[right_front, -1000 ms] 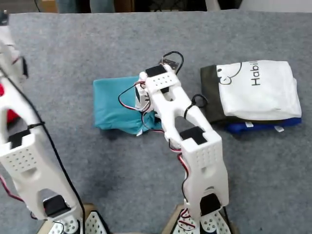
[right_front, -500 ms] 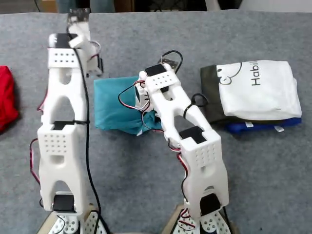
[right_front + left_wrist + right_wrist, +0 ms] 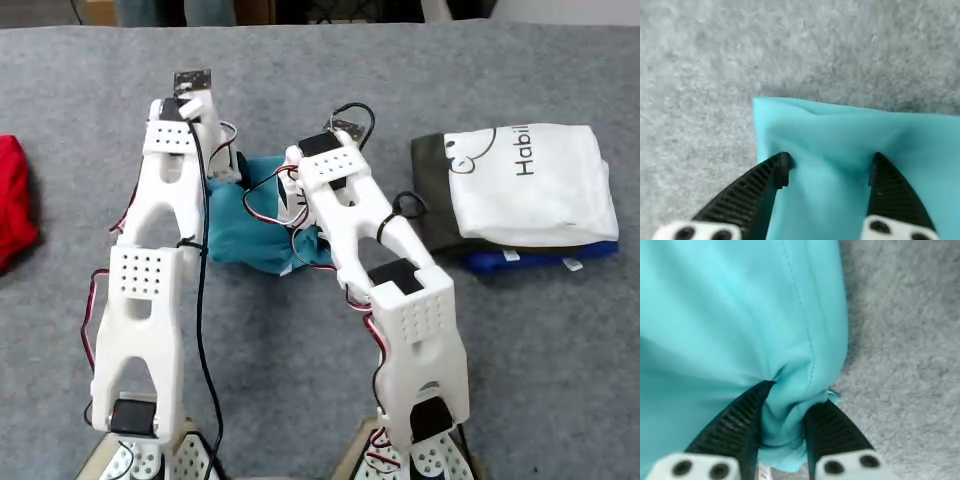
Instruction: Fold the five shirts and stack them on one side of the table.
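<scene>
1. Teal folded cotton shirt (image 3: 250, 235): centre of the high view, flat on the grey felt table (image 3: 500, 80).
2. Right gripper (image 3: 790, 397): clenched on a bunched edge at the shirt's right side.
3. Left gripper (image 3: 827, 165): jaws spread, tips resting on the cloth near a corner, nothing pinched. One second ago this arm stood at the frame's left edge; it has swung across to the shirt's left side.
4. Stack, right of frame: white printed shirt (image 3: 530, 185) over dark olive shirt (image 3: 430, 190) and blue shirt (image 3: 530, 260).
5. Red shirt (image 3: 15, 200): left edge, well apart.
6. Judgement: both arms are now at the teal piece, so a two-handed fold or carry seems close. Three shirts are stacked and two remain.
</scene>
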You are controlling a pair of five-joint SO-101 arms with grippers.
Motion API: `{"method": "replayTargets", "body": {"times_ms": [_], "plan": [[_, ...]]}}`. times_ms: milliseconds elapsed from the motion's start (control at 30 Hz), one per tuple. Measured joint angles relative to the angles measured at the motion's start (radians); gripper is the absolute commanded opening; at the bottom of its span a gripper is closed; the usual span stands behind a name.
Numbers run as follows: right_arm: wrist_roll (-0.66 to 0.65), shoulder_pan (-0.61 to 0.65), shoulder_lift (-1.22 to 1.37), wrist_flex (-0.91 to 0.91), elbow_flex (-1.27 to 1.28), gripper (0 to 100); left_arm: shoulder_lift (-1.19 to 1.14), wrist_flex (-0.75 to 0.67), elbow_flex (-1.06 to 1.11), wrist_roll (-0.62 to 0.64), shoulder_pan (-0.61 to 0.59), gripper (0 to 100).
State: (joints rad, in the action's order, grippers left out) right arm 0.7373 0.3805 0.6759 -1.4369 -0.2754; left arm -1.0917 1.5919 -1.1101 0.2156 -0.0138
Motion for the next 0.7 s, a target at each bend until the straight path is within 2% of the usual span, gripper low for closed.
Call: {"method": "replayTargets", "body": {"times_ms": [100, 267, 467, 700], "plan": [[0.0, 0.0, 0.0, 0.0, 0.0, 1.4, -0.021, 0.048, -0.072, -0.012, -0.015, 26], [0.0, 0.0, 0.0, 0.0, 0.0, 1.4, -0.044, 0.146, -0.232, -0.107, -0.075, 27], [0.0, 0.0, 0.0, 0.0, 0.0, 1.4, -0.089, 0.155, -0.304, -0.169, -0.098, 27], [0.0, 0.0, 0.0, 0.0, 0.0, 1.4, -0.178, 0.118, -0.307, -0.169, -0.095, 27]]}}
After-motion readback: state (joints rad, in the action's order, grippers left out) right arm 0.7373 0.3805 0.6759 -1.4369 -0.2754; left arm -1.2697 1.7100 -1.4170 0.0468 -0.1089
